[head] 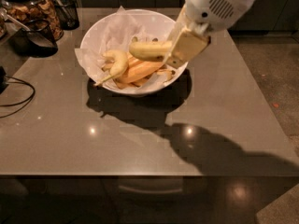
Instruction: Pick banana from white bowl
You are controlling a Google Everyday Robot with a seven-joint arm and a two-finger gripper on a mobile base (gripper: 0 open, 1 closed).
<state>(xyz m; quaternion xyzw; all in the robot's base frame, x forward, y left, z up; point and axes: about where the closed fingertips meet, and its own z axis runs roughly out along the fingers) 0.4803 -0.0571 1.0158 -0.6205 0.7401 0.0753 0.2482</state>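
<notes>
The banana is plump and pale yellow with dark ends. It hangs level above the white bowl, held at its right end by my gripper. The gripper comes down from the white arm at the upper right and is shut on the banana. The bowl is lined with crumpled white paper. A small hooked banana and orange-toned bananas lie inside it, below the lifted banana.
A glass jar of snacks and a dark cup stand at the far left. A black cable loops on the grey table at the left edge. A dark holder stands to the left of the bowl.
</notes>
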